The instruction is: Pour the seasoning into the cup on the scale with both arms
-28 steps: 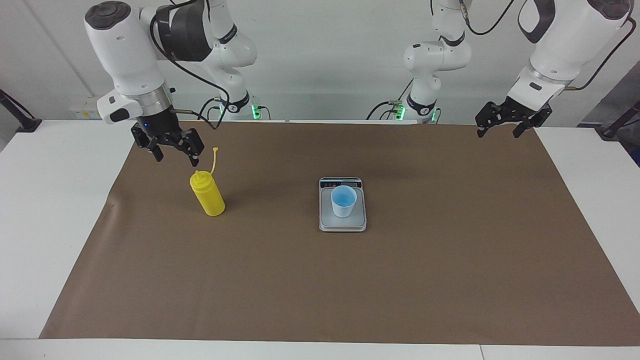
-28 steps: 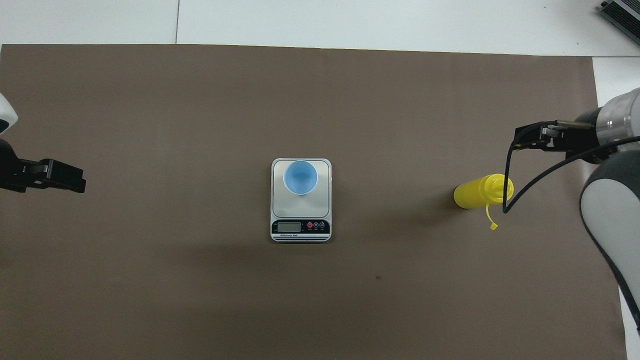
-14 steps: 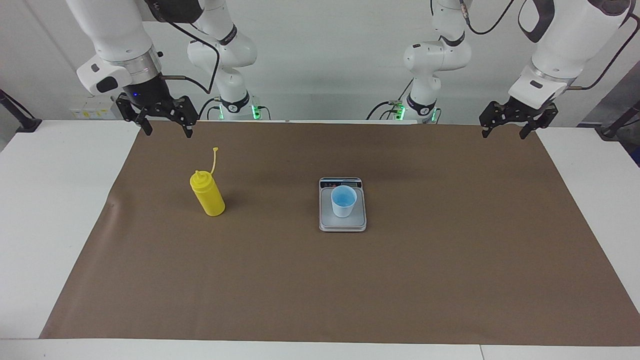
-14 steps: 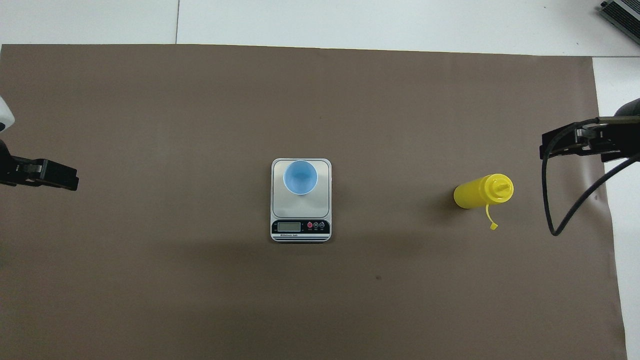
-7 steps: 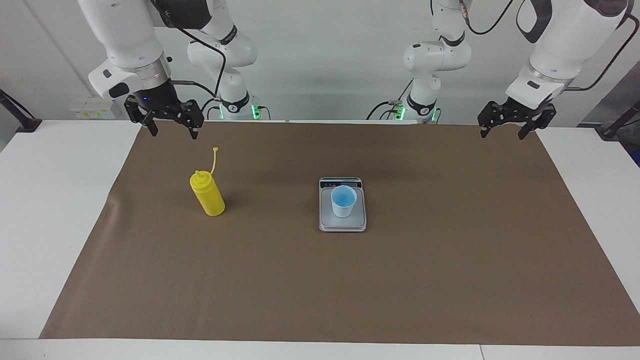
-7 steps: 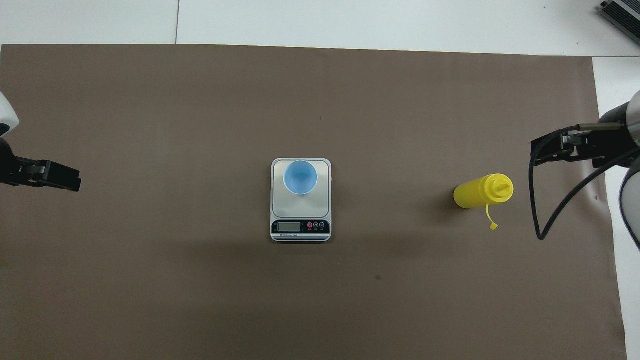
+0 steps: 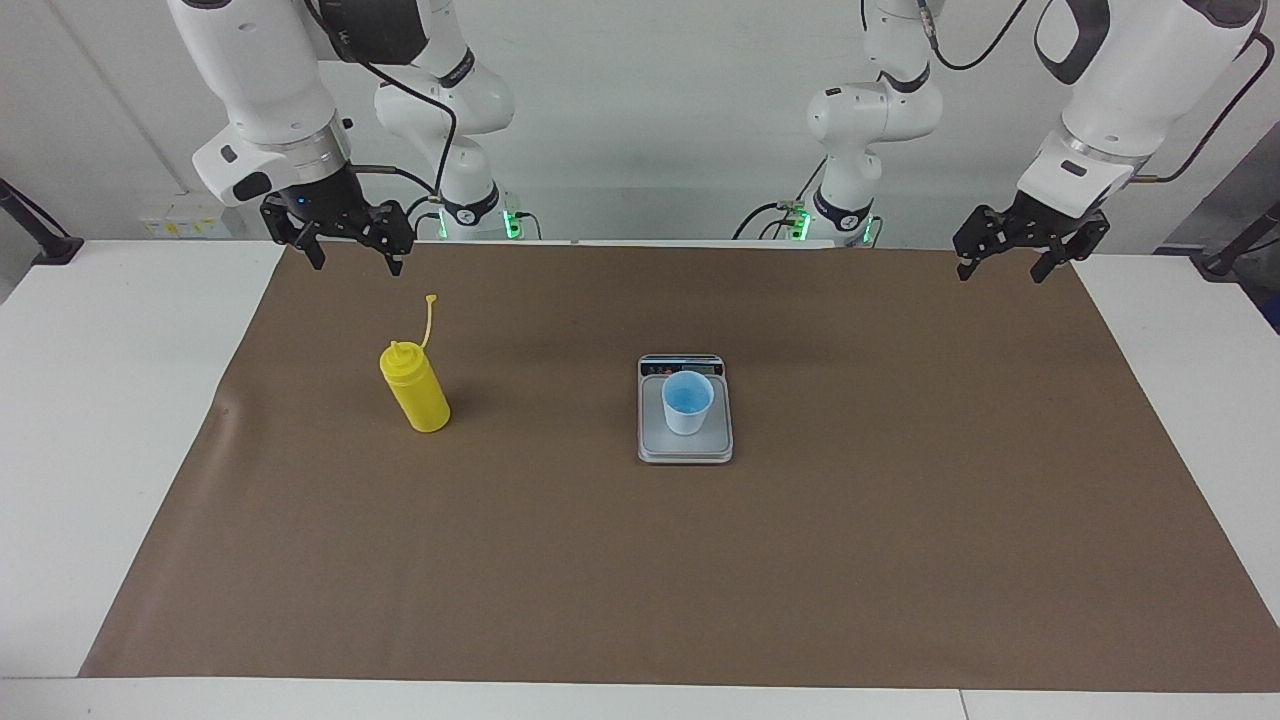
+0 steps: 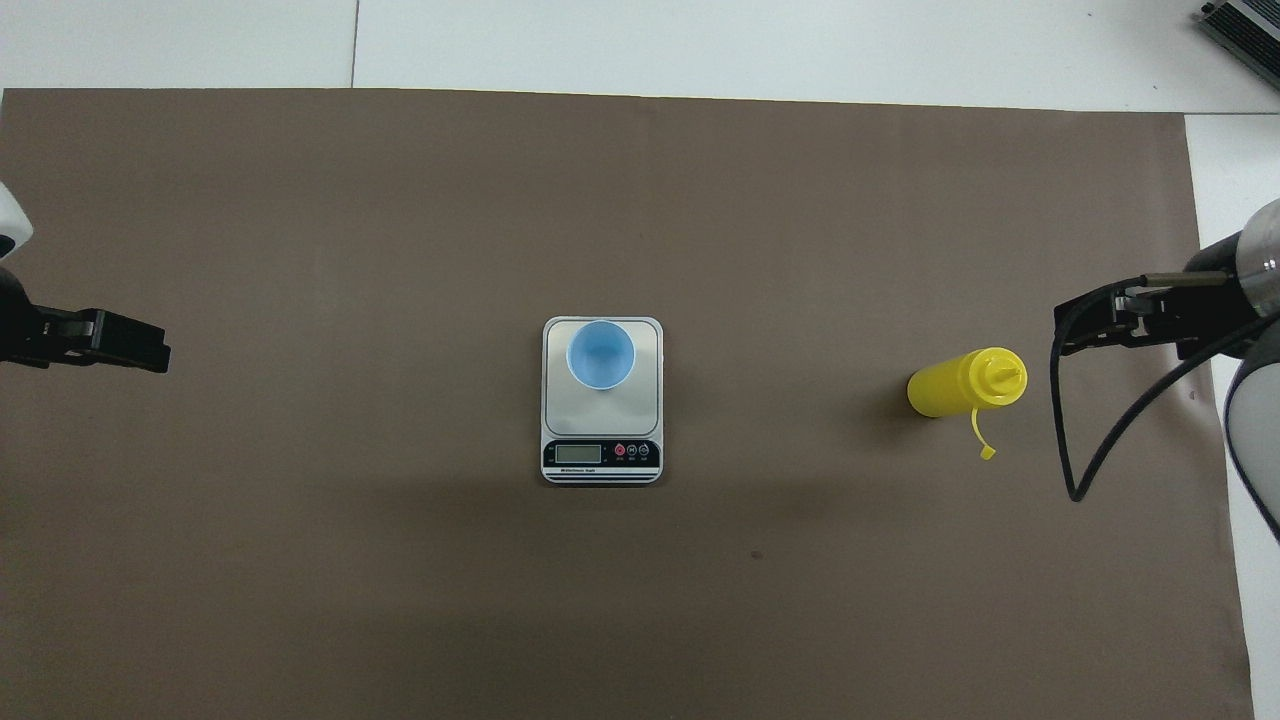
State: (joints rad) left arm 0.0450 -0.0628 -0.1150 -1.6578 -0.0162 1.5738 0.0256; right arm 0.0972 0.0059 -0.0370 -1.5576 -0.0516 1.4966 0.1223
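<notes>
Here, no legible writing on scale (image 8: 602,400); both left gripper (image 7: 1003,264) and right gripper (image 7: 348,258) spread, empty.

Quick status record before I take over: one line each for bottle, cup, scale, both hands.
bottle: yellow squeeze bottle upright on the brown mat, toward the right arm's end, cap strap sticking up, not held
cup: light-blue cup upright on the scale
scale: scale mid-mat, display edge toward the robots
right hand: right hand open, in the air over the mat's edge near the bottle, touching nothing
left hand: left hand open, waiting over the mat's edge at its own end
</notes>
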